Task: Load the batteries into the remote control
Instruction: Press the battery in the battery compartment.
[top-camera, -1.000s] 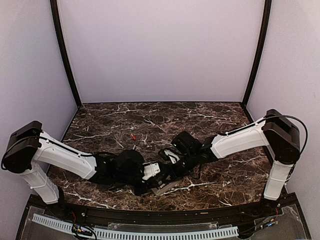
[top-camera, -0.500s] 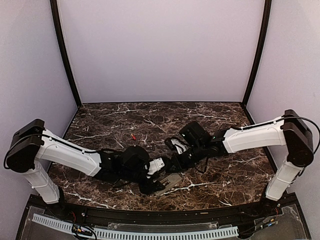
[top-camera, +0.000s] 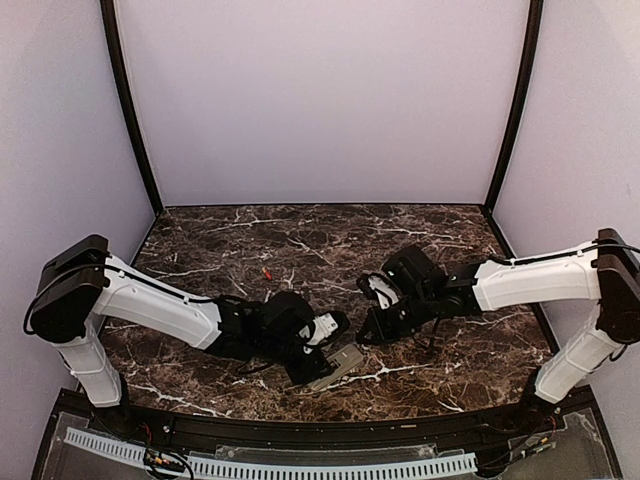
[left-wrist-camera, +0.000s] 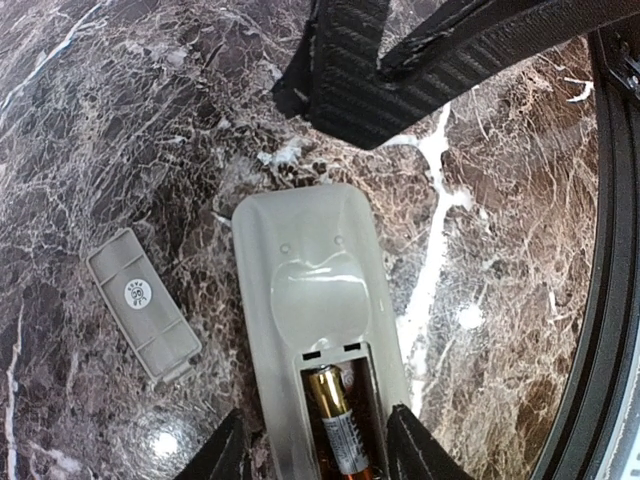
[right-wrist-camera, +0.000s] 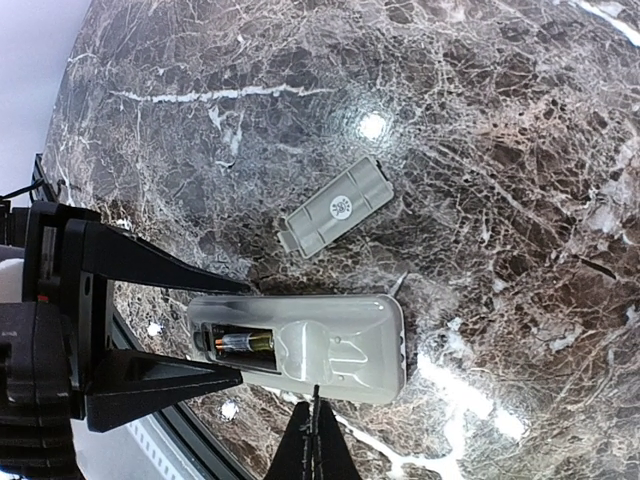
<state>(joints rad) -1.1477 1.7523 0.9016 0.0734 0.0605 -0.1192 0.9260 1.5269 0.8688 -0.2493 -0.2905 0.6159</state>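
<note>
The remote control (left-wrist-camera: 315, 280) lies back up near the table's front edge, and the top view shows the remote (top-camera: 340, 363) too. Its compartment is uncovered, with one gold and silver battery (left-wrist-camera: 340, 425) lying inside. In the right wrist view that battery (right-wrist-camera: 240, 343) sits at the remote's (right-wrist-camera: 330, 345) left end. My left gripper (left-wrist-camera: 318, 447) is open, its fingers either side of the compartment end, a thin gap showing on one side. My right gripper (right-wrist-camera: 316, 425) is shut and empty, hovering just beside the remote's long edge. A red battery (top-camera: 266, 272) lies loose farther back.
The small flat grey cover (left-wrist-camera: 143, 305) lies on the marble beside the remote, also seen as the cover (right-wrist-camera: 335, 207) from the right wrist. The table's black front rim (left-wrist-camera: 610, 300) runs close to the remote. Purple walls enclose the back and sides.
My left gripper has opened and shifted right to straddle the remote's end. My right arm has pulled back to the right, off the remote, staying shut.
</note>
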